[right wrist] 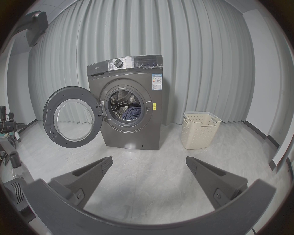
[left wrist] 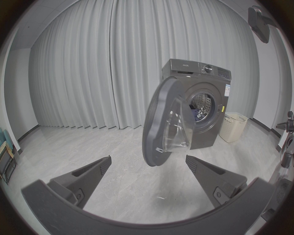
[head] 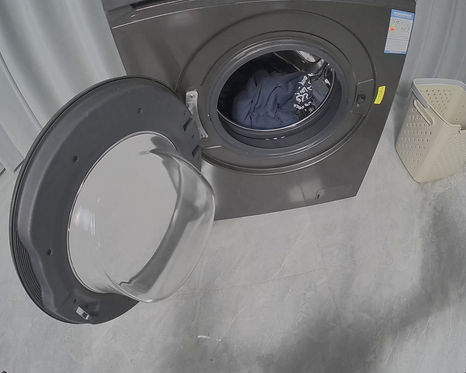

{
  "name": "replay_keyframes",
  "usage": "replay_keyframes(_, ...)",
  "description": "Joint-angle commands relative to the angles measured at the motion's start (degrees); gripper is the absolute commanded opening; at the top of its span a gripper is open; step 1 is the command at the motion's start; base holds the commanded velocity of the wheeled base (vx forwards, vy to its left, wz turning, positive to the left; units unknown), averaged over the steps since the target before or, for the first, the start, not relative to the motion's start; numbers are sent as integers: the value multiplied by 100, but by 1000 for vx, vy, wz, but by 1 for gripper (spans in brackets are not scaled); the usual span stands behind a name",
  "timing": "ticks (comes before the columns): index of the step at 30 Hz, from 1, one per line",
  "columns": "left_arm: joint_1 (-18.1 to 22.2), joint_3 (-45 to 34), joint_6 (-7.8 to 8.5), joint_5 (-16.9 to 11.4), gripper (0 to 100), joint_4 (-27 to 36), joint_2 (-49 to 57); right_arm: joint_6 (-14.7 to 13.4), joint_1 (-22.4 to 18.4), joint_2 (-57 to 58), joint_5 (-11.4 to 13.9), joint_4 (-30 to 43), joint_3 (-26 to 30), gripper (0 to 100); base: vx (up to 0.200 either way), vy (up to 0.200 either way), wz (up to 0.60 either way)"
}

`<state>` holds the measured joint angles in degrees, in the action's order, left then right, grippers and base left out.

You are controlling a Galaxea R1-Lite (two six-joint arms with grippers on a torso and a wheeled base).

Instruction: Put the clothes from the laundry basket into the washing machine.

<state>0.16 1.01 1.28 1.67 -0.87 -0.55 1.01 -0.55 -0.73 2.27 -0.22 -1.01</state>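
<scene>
- Lying inside washing machine point(head: 253, 18), upper centre: dark blue clothes point(head: 272, 102); door point(head: 66, 164) open.
- Laundry basket point(head: 440, 134) at right edge.
- Left gripper point(left wrist: 148, 157), right gripper point(right wrist: 148, 158): spread wide, empty.

A: What colour is the washing machine point(head: 280, 188)?
B: Dark grey; the clothes point(head: 269, 102) are navy with white print.
A: The laundry basket point(head: 442, 145)?
B: Cream, dotted with holes. The floor point(head: 320, 298) is pale grey, veined.

Left end effector point(left wrist: 148, 157) spread wide, washing machine point(left wrist: 211, 139), door point(left wrist: 156, 122) open, laundry basket point(left wrist: 233, 127) just beside
</scene>
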Motion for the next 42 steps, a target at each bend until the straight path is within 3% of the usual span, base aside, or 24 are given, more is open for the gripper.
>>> replay_keyframes(1,107,989,-84,-26,100,-388,-385,-5,2,-32,2,-4,101,100,0,0,0)
replay_keyframes(3,98,1665,-304,-105,100,-458,-1061,4,2,-32,2,-4,101,100,0,0,0)
replay_keyframes(4,98,1701,-313,-114,100,-458,-1114,4,2,-32,2,-4,101,100,0,0,0)
replay_keyframes(6,-77,2114,-488,-571,100,-564,-2257,4,-7,-41,2,-4,101,100,0,0,0)
replay_keyframes(8,-174,2333,-497,-826,100,-757,-2986,4,-7,-41,2,-4,101,100,0,0,0)
replay_keyframes(9,-174,2333,-497,-826,100,-757,-2986,4,-7,-32,2,-4,101,100,0,0,0)
replay_keyframes(10,-174,2456,-462,-958,100,-995,-3707,4,-7,-32,2,-4,101,100,0,0,0)
replay_keyframes(18,37,2659,-427,-1617,100,-2445,-5649,-22,-7,-32,-7,4,101,100,0,0,0)
replay_keyframes(20,-25,2667,-436,-1767,100,-2717,-5904,-31,-7,-32,-16,4,101,100,0,0,0)
replay_keyframes(24,-121,2694,-436,-2338,100,-2858,-6141,-57,-7,-32,-25,4,101,100,0,0,0)
replay_keyframes(27,-499,2711,-480,-2681,100,-2858,-6071,-57,-7,-32,-33,4,101,100,0,0,0)
replay_keyframes(30,-1141,2711,-576,-2751,100,-2814,-5667,-57,-7,-32,-33,4,101,100,0,0,0)
replay_keyframes(32,-2064,2720,-963,-2698,100,-2700,-5131,-57,-7,-32,-33,4,101,100,0,0,0)
replay_keyframes(34,-2714,2799,-1174,-2584,100,-2489,-4770,-40,-7,-32,-33,4,101,100,0,0,0)
replay_keyframes(35,-2864,2834,-1165,-2461,100,-2304,-4674,-31,-7,-32,-33,-4,101,100,0,0,0)
replay_keyframes(38,-2653,2861,-1024,-1969,100,-1996,-4595,-13,-7,-32,-7,-4,101,100,0,0,0)
replay_keyframes(42,-2380,2975,-1042,-1819,100,-2076,-4533,-5,-7,-32,2,-4,101,100,0,0,0)
